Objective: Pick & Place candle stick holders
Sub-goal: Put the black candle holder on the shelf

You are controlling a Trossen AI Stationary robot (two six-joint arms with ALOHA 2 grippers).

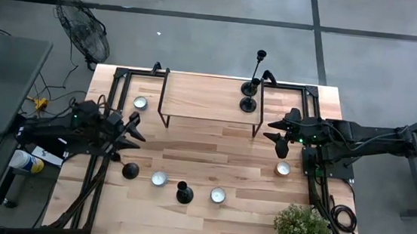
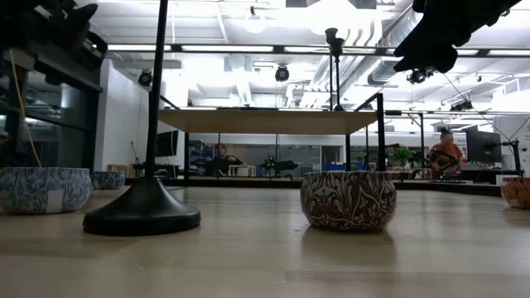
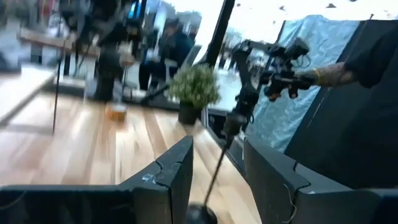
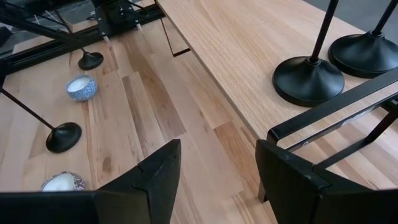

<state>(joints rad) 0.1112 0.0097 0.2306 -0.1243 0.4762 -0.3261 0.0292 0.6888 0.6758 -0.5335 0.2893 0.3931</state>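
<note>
Two candle stick holders (image 1: 251, 90) stood side by side on a small raised shelf (image 1: 209, 106) at the back of the counter (image 1: 213, 155). Two more stood low down near the front: one (image 1: 130, 171) just beside the left gripper (image 1: 129, 137) and one (image 1: 184, 194) nearer the middle, with little patterned bowls (image 1: 159, 178) between and around them. The left gripper hung up behind the nearer one, and the middle one's thin stick showed beyond the jaws, which were partly open and not holding it yet. It was high above the counter and had still to grab a stick so the holder could join the others on the shelf. The right gripper (image 1: 277, 130) waited beside the shelf with its jaws half open and empty.
</note>
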